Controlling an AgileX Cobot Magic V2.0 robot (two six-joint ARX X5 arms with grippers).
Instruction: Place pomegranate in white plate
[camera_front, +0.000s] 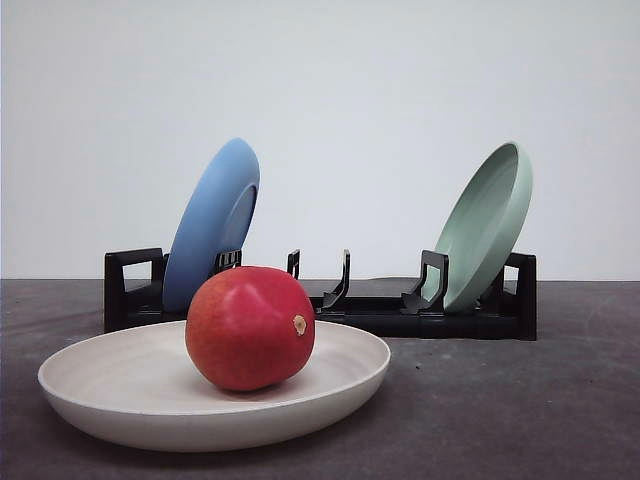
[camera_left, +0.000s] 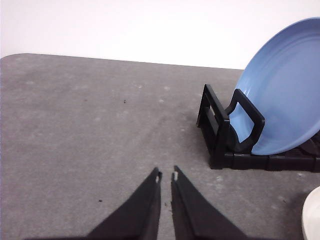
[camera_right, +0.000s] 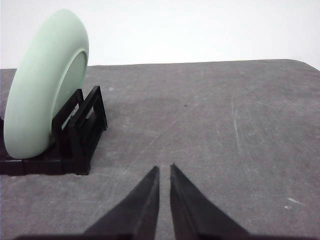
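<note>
Pomegranate (camera_front: 250, 328) sits inside the white plate (camera_front: 120, 385), resting on the plate's floor with its tan stem nub turned toward the right, so you can judge the placement as done. The raised rim rings the fruit and should keep it from rolling off onto the desk (camera_front: 500, 410).

Behind it, the black rack (camera_front: 400, 315) holds the blue plate (camera_front: 212, 225) on edge at its left end and the pale green plate (camera_front: 488, 225) at its right end; the slots keep them propped at a lean, clear of the work in front.

Your left tool (camera_left: 166, 176) has its jaws nearly together with only a thin slit between them, holding nothing, hanging over bare desk near the rack's blue-plate end. Your right tool (camera_right: 165, 170) is the same: narrow, empty, over open desk beside the green plate's end. Both are well apart from the fruit, so nothing is disturbing it.
</note>
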